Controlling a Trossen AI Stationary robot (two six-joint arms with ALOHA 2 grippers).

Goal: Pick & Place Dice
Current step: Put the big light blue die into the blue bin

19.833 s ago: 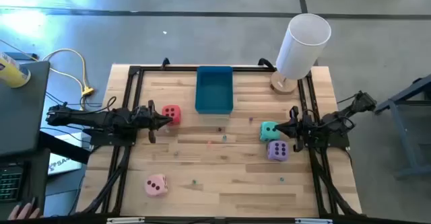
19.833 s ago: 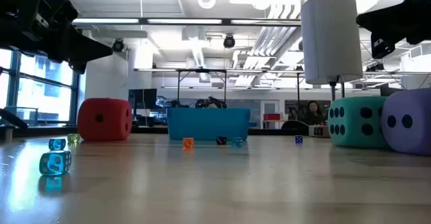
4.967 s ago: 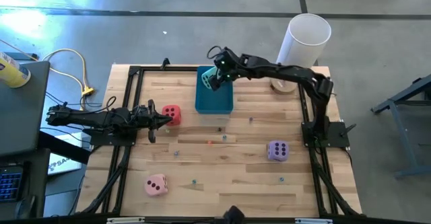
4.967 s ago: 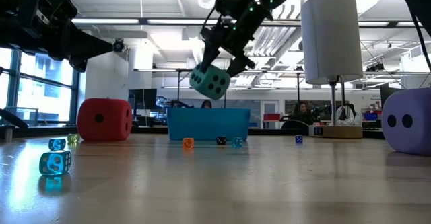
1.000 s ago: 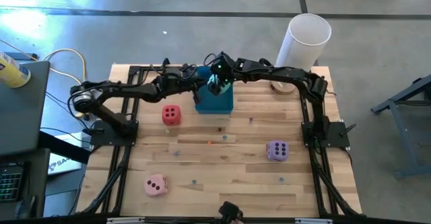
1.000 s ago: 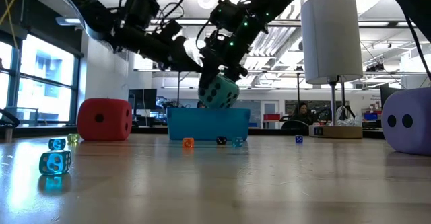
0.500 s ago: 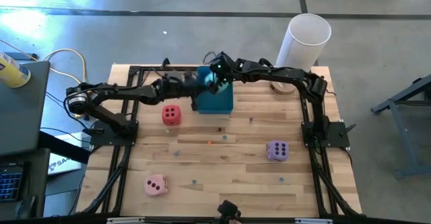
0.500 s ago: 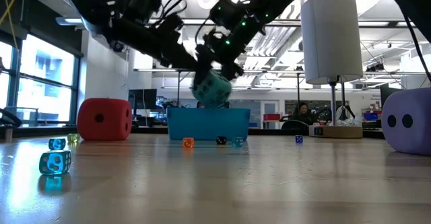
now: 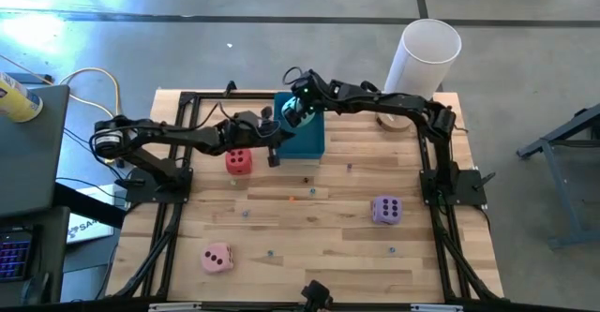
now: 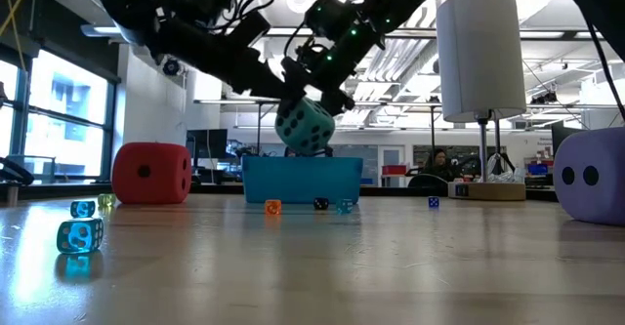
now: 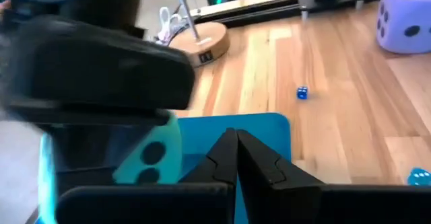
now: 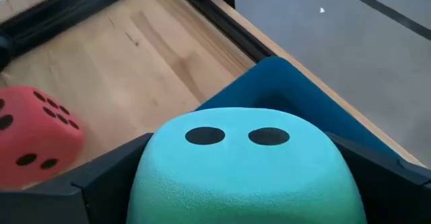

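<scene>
Since half a second ago, left gripper [image 9: 274,150] has pulled back from the teal die [image 10: 304,126] to the blue tray's [image 9: 298,141] near-left corner, fingers pressed shut on nothing. Near edge: pink die [image 9: 217,257], untouched. Mid-table: purple die [image 9: 386,209] right, red die [image 9: 238,160] just beside the left arm. Farther: right gripper [image 9: 300,109] hangs above the tray, jaws spread wide around the teal die, likely awaiting release. Judgement: left arm crowds the drop zone. Beyond: white cylinder [image 9: 422,64], clear of both.
</scene>
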